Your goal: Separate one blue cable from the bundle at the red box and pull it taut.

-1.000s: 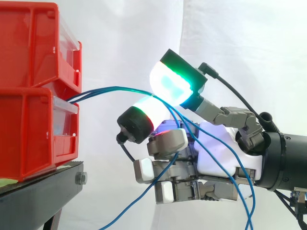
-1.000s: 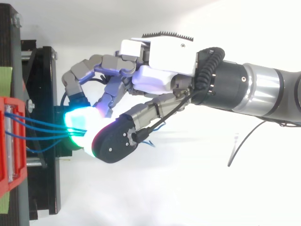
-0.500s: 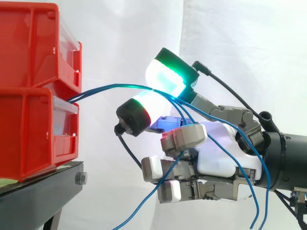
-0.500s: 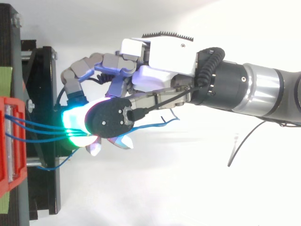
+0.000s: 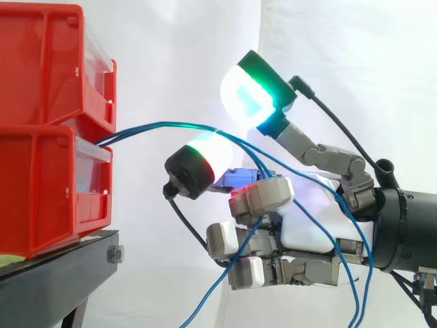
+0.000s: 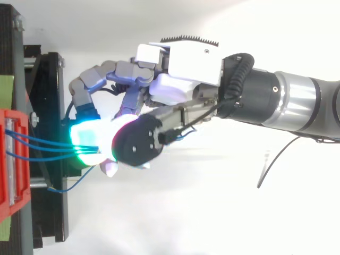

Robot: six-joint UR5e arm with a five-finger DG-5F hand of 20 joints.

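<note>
Several thin blue cables (image 5: 160, 126) leave the gap between the two stacked red bins (image 5: 41, 191) and arc to the right. They lie across the hand's lower glowing pad (image 5: 205, 154), then drop past the curled lower fingers (image 5: 263, 197) and the palm. The hand (image 5: 314, 229) sits just right of the bins. Its upper green-white pad (image 5: 251, 96) is raised clear above the cables, so the two pads stand apart and nothing is pinched. From above, the cables (image 6: 45, 144) run from the bin front (image 6: 9, 159) to the green-lit pad (image 6: 85, 144).
The bins rest on a black stand (image 5: 61, 270) with a bolt at its corner. One loose blue cable loop (image 6: 74, 183) hangs beside the stand. A white curtain is behind. The arm (image 6: 287, 101) comes in from the right.
The upper pad has lifted up and to the right, off the lower pad, so the gap between them has widened. The cables stay draped on the lower pad.
</note>
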